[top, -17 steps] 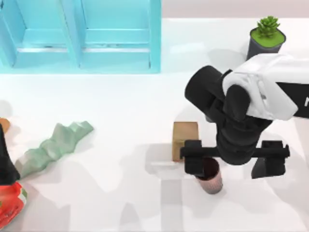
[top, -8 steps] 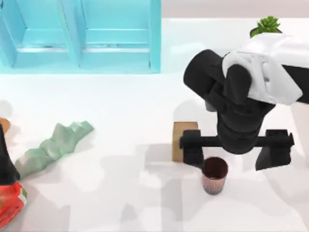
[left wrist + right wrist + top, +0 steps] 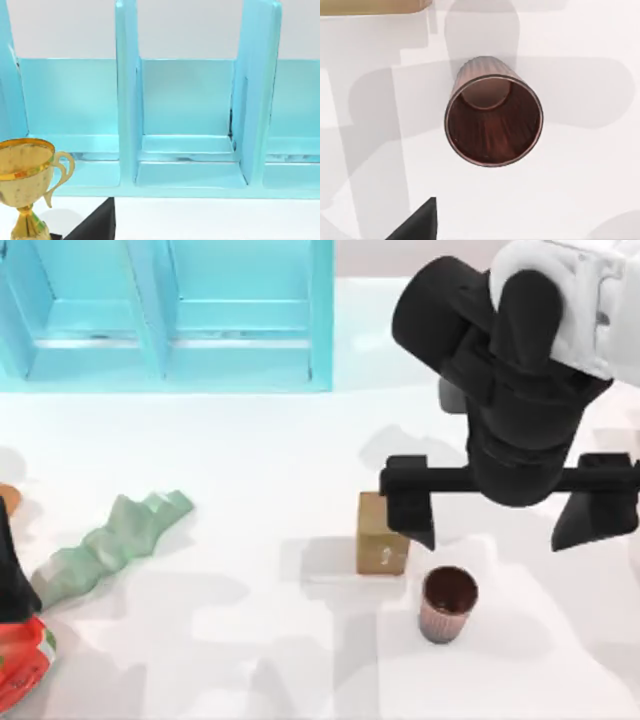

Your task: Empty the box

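A small tan box [image 3: 380,533] stands on the white table right of centre. Just in front of it and to its right stands a ribbed brown cup [image 3: 446,604], upright and hollow. The right wrist view looks down into the cup [image 3: 492,120], with an edge of the tan box [image 3: 370,6] beyond it. My right gripper [image 3: 497,537] hovers above and behind the cup, open wide, holding nothing. My left arm [image 3: 12,570] is parked at the table's left edge.
A light blue shelf unit [image 3: 165,315] runs along the back left. On the left of the table lies a wavy green object [image 3: 110,540], and a red object [image 3: 20,665] sits at the front left corner. A gold trophy [image 3: 25,185] stands before the shelf unit [image 3: 187,125].
My right arm has risen and drawn back from the cup toward the table's rear, staying open. The cup stands uncovered where it was. The potted plant at the back right is now hidden behind the arm.
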Motion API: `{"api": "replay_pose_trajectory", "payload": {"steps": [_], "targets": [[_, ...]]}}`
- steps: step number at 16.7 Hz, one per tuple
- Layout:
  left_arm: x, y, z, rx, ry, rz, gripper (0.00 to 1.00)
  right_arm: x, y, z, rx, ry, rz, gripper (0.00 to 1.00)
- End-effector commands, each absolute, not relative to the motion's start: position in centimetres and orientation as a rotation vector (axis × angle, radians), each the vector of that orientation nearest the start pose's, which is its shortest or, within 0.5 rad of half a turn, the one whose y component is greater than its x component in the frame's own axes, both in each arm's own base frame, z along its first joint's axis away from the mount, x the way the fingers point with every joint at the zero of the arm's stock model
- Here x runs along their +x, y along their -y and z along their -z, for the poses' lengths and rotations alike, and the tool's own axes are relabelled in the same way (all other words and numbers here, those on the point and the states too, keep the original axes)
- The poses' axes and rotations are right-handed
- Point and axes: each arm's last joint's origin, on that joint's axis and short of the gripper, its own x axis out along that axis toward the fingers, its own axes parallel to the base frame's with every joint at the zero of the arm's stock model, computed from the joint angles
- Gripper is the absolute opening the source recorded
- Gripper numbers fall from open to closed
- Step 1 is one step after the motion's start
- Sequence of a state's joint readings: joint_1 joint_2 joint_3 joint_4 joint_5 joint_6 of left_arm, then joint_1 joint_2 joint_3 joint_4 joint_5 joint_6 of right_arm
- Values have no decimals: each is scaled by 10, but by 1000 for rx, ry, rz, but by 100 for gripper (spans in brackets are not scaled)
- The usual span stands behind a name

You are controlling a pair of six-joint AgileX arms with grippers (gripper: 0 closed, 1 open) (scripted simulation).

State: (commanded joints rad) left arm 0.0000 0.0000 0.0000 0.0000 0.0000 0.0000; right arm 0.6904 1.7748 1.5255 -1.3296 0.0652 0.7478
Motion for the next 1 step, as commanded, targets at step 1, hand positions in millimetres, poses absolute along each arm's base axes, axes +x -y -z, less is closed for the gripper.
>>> {"api": "replay_pose_trajectory", "payload": {"steps": [1], "targets": [[106, 1, -160, 0, 0, 0, 100, 254, -212, -258, 0, -1533, 84, 100]]}}
